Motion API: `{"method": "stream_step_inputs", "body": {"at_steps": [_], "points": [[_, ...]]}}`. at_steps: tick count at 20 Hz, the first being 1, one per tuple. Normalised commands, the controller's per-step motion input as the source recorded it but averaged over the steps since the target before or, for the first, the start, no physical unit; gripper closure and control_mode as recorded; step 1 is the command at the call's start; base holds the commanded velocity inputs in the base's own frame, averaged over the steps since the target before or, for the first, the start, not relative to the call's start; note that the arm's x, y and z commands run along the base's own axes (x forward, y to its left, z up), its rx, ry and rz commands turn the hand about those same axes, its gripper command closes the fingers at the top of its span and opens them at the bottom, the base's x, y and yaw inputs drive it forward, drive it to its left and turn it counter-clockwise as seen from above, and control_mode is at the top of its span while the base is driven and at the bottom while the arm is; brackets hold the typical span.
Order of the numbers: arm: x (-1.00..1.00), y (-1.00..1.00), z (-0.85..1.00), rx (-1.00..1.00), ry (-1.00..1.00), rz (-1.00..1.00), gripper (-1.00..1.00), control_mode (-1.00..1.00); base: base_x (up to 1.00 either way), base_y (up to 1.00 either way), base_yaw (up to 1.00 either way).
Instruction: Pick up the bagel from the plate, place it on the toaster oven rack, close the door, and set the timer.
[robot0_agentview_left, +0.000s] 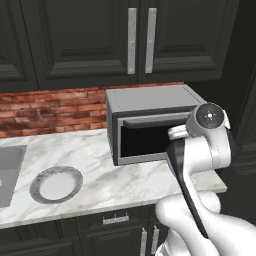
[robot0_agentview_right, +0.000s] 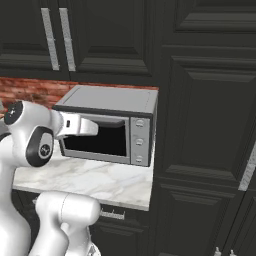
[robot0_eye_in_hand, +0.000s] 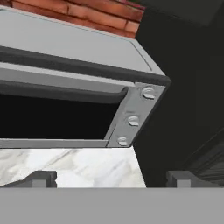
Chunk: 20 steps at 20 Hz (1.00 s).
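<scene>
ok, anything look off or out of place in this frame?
Nothing spilled, tilted or damaged. The plate sits flat on the counter with no bagel on it. The toaster oven stands square, door shut. The gripper is open, facing its knobs.

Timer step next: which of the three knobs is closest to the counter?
The bottom knob, last in the oven's right-hand column; the other two sit above it.

toaster oven: grey casing, three pale knobs | door: dark glass, grey frame | plate: grey speckled rim, white centre | table: white marble, grey veining | wall: red brick | cabinets: black, silver handles
</scene>
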Motion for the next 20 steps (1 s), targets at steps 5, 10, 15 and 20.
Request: {"method": "stream_step_inputs", "body": {"at_steps": [5,10,15,20], "points": [[0.25,-0.48,-0.29,0.00,0.26,-0.13,-1.00,-1.00,0.00,0.00,0.00],[0.06,-0.39,-0.56,0.00,0.15,-0.04,-1.00,-1.00,0.00,0.00,0.00],[0.00,-0.20,-0.73,0.00,0.00,0.00,-1.00,-1.00,0.00,0.00,0.00],[0.19,-0.27,-0.59,0.00,0.00,0.00,-1.00,-1.00,0.00,0.00,0.00]]}}
